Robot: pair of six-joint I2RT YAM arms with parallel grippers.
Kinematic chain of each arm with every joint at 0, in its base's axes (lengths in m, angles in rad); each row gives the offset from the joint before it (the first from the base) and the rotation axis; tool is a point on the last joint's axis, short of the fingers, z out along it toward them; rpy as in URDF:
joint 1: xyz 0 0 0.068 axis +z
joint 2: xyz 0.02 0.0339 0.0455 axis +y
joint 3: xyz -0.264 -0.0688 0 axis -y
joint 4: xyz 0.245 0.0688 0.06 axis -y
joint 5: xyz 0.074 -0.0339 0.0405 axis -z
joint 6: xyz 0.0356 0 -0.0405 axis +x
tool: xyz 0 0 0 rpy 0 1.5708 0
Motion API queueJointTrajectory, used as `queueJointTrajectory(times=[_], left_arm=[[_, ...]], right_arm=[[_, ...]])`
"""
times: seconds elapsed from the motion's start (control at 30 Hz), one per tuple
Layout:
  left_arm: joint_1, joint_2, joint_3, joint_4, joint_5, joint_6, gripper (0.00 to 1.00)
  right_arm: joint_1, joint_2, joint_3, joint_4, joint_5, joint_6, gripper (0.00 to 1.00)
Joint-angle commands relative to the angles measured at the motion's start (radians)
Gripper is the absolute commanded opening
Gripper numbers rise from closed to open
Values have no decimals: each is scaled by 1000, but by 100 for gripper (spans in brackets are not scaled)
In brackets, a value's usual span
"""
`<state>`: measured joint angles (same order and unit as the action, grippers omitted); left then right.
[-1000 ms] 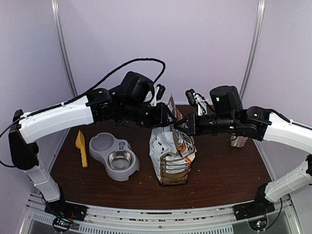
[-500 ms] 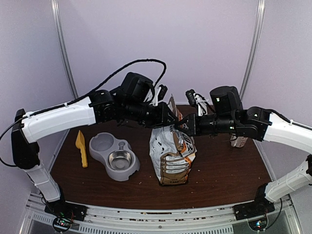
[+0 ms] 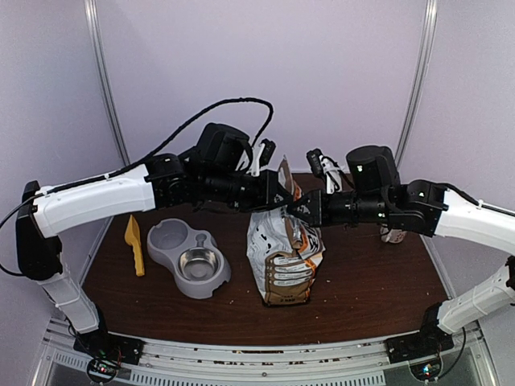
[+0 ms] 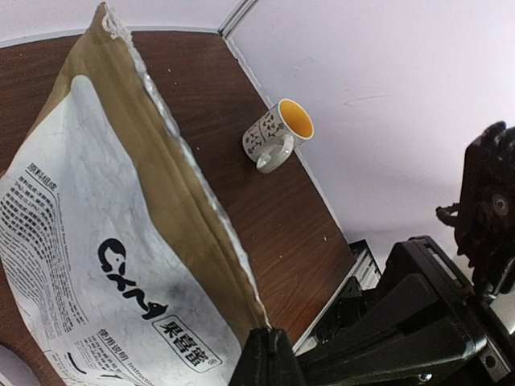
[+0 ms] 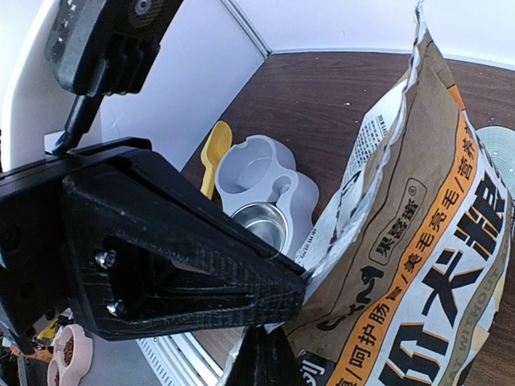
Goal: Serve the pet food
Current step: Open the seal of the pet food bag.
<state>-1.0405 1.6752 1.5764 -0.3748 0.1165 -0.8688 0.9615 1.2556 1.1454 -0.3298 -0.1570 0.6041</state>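
The pet food did not show as a loose mass from anywhere I looked. Whatever the bag (image 3: 283, 257) held was hidden behind its silver-white printed walls. The bag stood upright near the middle of the table (image 3: 362, 289), its torn top edges close together, so no lining showed at the mouth. A few tiny specks (image 3: 234, 301) lay scattered on the dark wood in front of the bag, toward the near edge, loose and well apart. They were too small to tell whether they were kibble.
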Motion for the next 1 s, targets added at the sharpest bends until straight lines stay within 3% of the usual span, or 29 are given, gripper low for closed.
queueJointTrajectory(times=[0.0,0.3,0.97], left_arm=[[-3,-38,4,-12,-33,47,0],[-3,-61,-6,-53,-83,54,0],[6,-87,-19,-118,-149,63,0]], right_arm=[[27,-8,35,-105,177,-21,0],[57,20,84,-239,380,45,0],[56,42,63,-161,303,127,0]])
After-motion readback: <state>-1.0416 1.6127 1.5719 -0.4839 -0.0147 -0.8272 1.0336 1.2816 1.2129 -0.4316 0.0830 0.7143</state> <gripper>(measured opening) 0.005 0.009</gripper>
